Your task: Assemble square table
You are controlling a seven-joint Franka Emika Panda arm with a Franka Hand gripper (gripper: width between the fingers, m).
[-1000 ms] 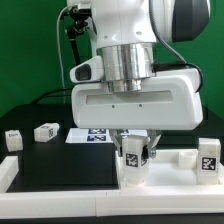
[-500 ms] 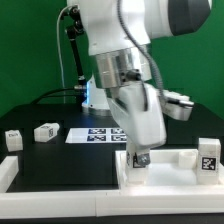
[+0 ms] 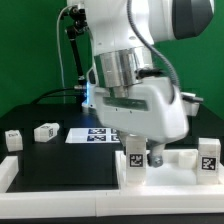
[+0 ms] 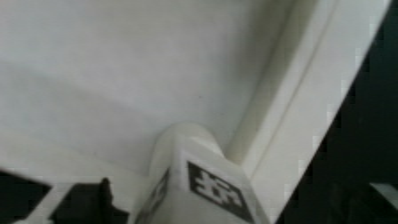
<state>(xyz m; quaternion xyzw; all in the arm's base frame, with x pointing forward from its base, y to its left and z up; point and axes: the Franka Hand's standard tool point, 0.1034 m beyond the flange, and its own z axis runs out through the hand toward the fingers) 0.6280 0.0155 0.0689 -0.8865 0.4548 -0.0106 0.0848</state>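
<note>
The square table's large white panel (image 3: 185, 157) lies at the front of the exterior view and fills most of the wrist view (image 4: 125, 80). A short white tagged leg (image 3: 133, 160) stands upright on it. My gripper (image 3: 142, 157) is down around this leg, with one finger (image 3: 154, 157) on the side toward the exterior view's right. In the wrist view the leg (image 4: 205, 185) stands between the jaws, and a strip of panel shows between it and the dark finger (image 4: 80, 203), so the jaws look open. A second tagged leg (image 3: 208, 160) stands on the panel at the exterior view's right.
Two more tagged legs (image 3: 45, 131) (image 3: 13, 140) lie on the black table at the exterior view's left. The marker board (image 3: 98, 136) lies flat behind the panel. A white block (image 3: 8, 172) sits at the front left edge.
The hand has turned about the upright leg, from broad face on, to narrow, to angled. It has stayed low over the same leg, which stands in the same place.
</note>
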